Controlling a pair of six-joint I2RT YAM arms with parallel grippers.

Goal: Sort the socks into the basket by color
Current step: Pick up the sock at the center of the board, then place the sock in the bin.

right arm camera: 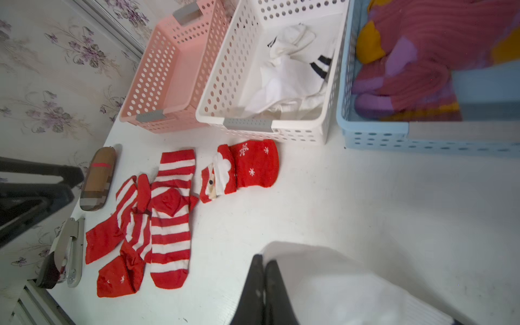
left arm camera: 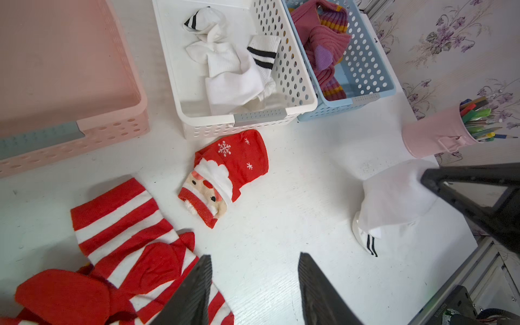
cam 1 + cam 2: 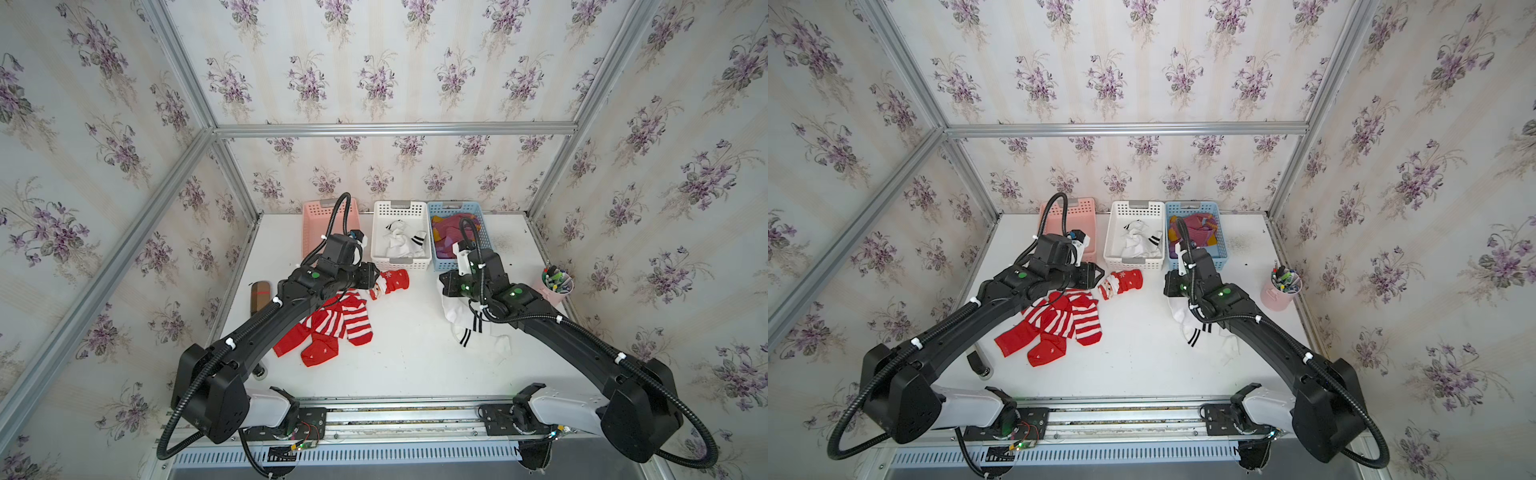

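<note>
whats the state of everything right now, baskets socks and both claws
pink basket: empty
white basket: holds white socks
blue basket: holds maroon socks
striped red socks: heaped on the table, unsorted
santa sock: lying flat before the white basket
white sock: pinched, one end lifted
left claw: open, empty
right claw: shut on the white sock
pink cup: upright, full of pens

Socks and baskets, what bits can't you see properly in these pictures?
- Pink basket: in both top views the left arm covers its near end.
- Purple socks in the blue basket: piled and partly behind the right arm in a top view, so uncountable.
- White sock: blurred and cut off by the edge in the right wrist view, held by the shut right gripper.
- Pens: too small in top views.
</note>
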